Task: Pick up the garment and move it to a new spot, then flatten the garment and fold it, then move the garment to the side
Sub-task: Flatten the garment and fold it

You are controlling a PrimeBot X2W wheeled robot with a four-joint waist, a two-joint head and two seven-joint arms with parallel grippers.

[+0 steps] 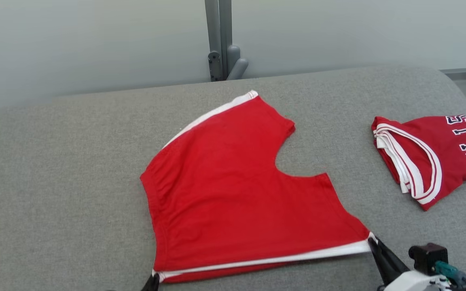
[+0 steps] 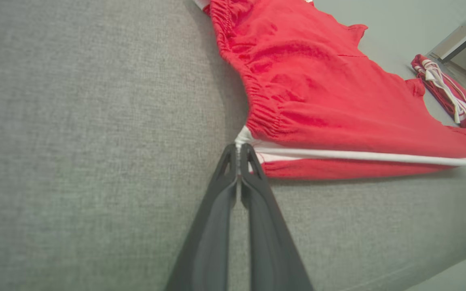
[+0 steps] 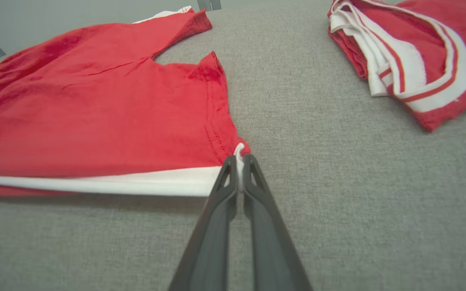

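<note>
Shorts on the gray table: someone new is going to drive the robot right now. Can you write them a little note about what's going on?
Left gripper: shut on the waistband corner of the shorts, at their near edge.
Right gripper: shut on the leg-hem corner of that same white-striped edge.
Shorts: spread nearly flat in the middle of the table, with the near edge stretched straight between the two grippers. A folded red top lies apart on the right.
Done: the shorts look placed and flattened.
Left: fold them, then move them to the side.
</note>
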